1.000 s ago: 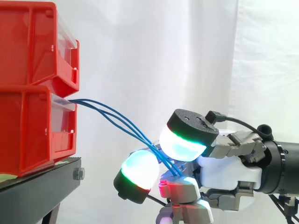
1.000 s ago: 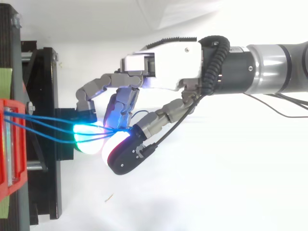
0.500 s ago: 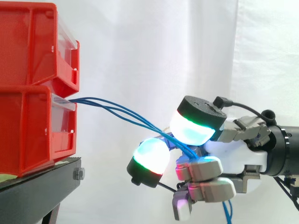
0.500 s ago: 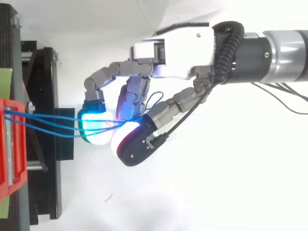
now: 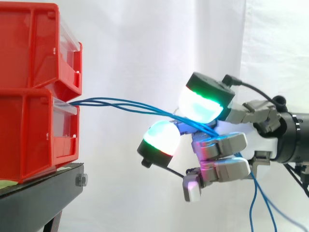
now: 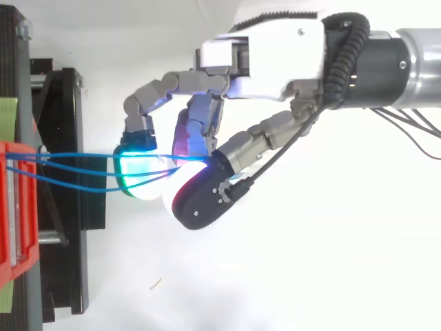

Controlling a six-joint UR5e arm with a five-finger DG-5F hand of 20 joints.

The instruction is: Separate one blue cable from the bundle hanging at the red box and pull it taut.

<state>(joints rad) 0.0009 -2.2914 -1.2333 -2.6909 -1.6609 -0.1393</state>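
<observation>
Three thin blue cables (image 5: pixel 125 104) leave the front of the lower red bin (image 5: pixel 34 135) and run almost level to the right into my hand (image 5: pixel 219 145). The hand is curled shut on them, and they pass between a glowing thumb pad (image 5: pixel 200 106) above and a cyan fingertip (image 5: pixel 161 140) below. I cannot tell how many are pinched. In the top view the cables (image 6: pixel 76 169) spread slightly near the bin (image 6: pixel 17 207) and converge at the hand (image 6: pixel 269 58). Loose blue cable ends (image 5: pixel 253 203) hang down behind the hand.
A second red bin (image 5: pixel 34 43) is stacked on the lower one, and both stand on a black stand (image 5: pixel 38 198) at the left. A white curtain hangs behind, and open space lies between stand and hand.
The hand has moved up and to the right, away from the bins, still holding the cables. The cables have gone from a downward slope to nearly level and straighter.
</observation>
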